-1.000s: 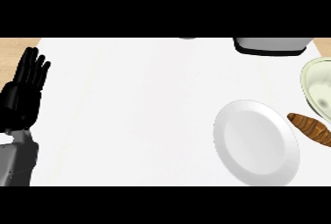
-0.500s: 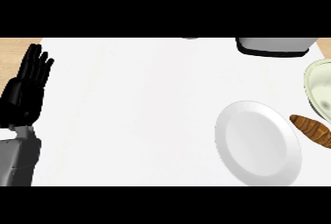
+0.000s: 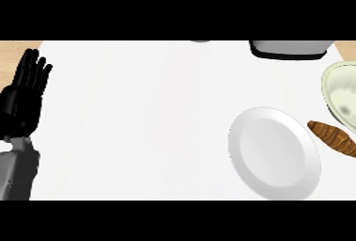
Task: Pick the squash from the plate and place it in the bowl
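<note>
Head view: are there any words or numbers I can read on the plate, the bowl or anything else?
None. The plate, the bowl, the squash, the grey thing at the top and the counter carry no words, numbers or signs.

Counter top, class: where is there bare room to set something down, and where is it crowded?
Bare: the wide stretch between the left hand and the plate. Crowded: the right edge, where plate, squash and bowl sit close, with a grey container at the top.
</note>
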`<control>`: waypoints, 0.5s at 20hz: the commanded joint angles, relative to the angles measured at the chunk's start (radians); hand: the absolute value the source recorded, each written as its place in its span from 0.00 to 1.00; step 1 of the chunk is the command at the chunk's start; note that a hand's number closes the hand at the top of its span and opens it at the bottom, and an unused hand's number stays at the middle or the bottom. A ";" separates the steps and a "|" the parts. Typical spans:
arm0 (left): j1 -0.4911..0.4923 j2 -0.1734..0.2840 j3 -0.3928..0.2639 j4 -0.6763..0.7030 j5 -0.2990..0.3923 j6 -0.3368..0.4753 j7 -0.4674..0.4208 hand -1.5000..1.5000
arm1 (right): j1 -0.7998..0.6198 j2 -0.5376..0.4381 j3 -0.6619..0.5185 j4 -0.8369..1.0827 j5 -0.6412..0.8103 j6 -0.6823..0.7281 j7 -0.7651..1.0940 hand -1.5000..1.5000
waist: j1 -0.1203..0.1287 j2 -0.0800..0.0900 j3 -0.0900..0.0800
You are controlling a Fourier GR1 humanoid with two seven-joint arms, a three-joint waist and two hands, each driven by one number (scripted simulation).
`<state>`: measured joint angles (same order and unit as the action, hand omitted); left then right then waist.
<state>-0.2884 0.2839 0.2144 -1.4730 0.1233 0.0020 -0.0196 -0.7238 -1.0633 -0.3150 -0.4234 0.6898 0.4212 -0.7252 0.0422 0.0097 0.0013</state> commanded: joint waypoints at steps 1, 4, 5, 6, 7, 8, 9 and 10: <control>0.054 -0.013 -0.008 -0.045 -0.017 0.013 -0.008 0.50 | -0.065 0.094 0.047 0.024 0.048 -0.062 0.033 1.00 | -0.005 -0.002 0.000; -0.020 -0.016 -0.017 -0.030 -0.018 0.033 0.046 0.50 | -0.023 0.146 0.088 0.057 0.102 -0.151 0.042 1.00 | -0.014 -0.001 0.001; -0.006 -0.017 -0.013 -0.027 -0.018 0.029 0.031 0.50 | -0.050 0.129 0.047 0.132 0.080 -0.149 0.077 1.00 | -0.005 0.003 0.001; -0.004 0.023 0.013 -0.032 0.010 -0.011 0.032 0.50 | -0.083 0.126 0.035 0.160 0.079 -0.155 0.124 1.00 | 0.008 0.007 0.002; 0.026 -0.036 -0.026 -0.031 -0.020 0.021 0.001 0.50 | -0.059 0.171 0.027 0.166 0.065 -0.170 0.139 1.00 | -0.005 0.003 0.001; 0.006 0.003 0.002 -0.021 0.008 -0.011 0.016 0.50 | -0.082 0.187 0.022 0.195 0.064 -0.167 0.163 0.00 | 0.007 0.007 0.002; 0.013 0.009 0.012 -0.018 0.011 -0.016 0.001 0.50 | -0.075 0.193 0.012 0.214 0.053 -0.153 0.151 0.00 | 0.003 0.007 0.002; -0.050 0.015 0.007 -0.003 0.006 0.003 0.052 0.50 | -0.058 0.216 0.004 0.226 0.044 -0.169 0.126 0.00 | -0.004 0.008 0.003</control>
<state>-0.2937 0.2871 0.2165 -1.4907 0.1250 0.0022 0.0017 -0.7815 -0.9034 -0.2908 -0.2639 0.7468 0.2762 -0.6158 0.0414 0.0147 0.0029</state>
